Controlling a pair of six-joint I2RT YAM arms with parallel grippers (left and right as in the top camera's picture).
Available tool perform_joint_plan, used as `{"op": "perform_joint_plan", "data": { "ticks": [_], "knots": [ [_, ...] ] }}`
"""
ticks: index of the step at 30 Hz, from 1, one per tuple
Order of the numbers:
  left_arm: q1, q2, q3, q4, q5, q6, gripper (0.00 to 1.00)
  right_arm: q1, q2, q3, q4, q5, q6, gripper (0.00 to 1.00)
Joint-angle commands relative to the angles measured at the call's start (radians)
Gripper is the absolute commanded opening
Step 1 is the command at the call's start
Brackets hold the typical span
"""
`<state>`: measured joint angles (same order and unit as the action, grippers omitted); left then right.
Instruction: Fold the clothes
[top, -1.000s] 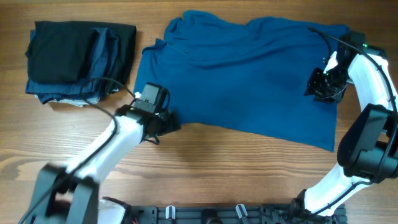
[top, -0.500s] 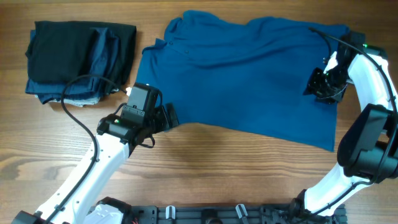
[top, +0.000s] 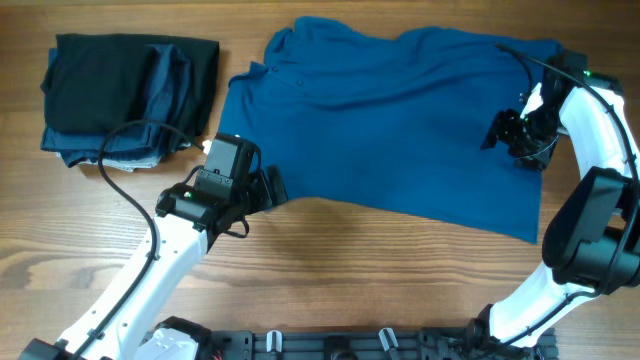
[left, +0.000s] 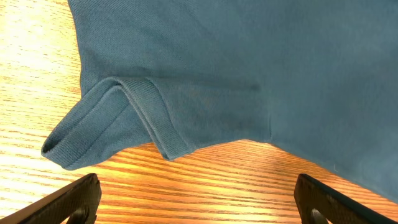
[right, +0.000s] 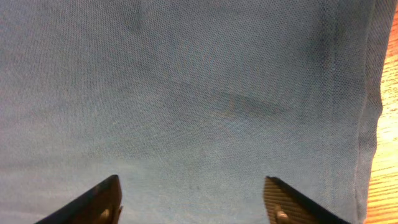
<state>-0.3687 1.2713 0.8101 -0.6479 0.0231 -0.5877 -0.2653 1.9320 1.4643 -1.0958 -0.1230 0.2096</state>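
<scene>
The blue polo shirt (top: 390, 130) lies spread across the far half of the table, collar at the upper left. Its near-left sleeve (left: 115, 118) is bunched, the ribbed cuff folded over on the wood. My left gripper (top: 272, 187) hovers open at that sleeve's edge, fingers (left: 74, 200) wide over bare wood just short of the cuff. My right gripper (top: 508, 132) stands open over the shirt's right side near its hem (right: 367, 124), with flat fabric between its fingertips (right: 102, 200) and nothing gripped.
A stack of folded black and dark navy garments (top: 125, 95) sits at the far left. Bare wooden table (top: 380, 270) stretches along the front. The right arm's forearm is by the shirt's right edge.
The right gripper's fingers have spread apart over the shirt. The left arm swung up to the sleeve a second ago and has since risen a little.
</scene>
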Motion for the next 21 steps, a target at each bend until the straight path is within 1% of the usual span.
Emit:
{"op": "perform_joint_plan", "data": {
  "ticks": [1,8,21],
  "knots": [
    [0.0,-0.012,0.014,0.0,-0.013,0.008,1.0,-0.002,0.018,-0.006,-0.009,0.012,-0.001,0.77],
    [0.0,-0.012,0.014,0.0,-0.014,0.008,1.0,-0.002,0.018,-0.006,-0.022,0.012,-0.002,0.81],
    [0.0,-0.012,0.014,0.0,-0.014,0.008,1.0,-0.002,0.018,-0.006,-0.031,0.011,-0.005,0.82]
  ]
}}
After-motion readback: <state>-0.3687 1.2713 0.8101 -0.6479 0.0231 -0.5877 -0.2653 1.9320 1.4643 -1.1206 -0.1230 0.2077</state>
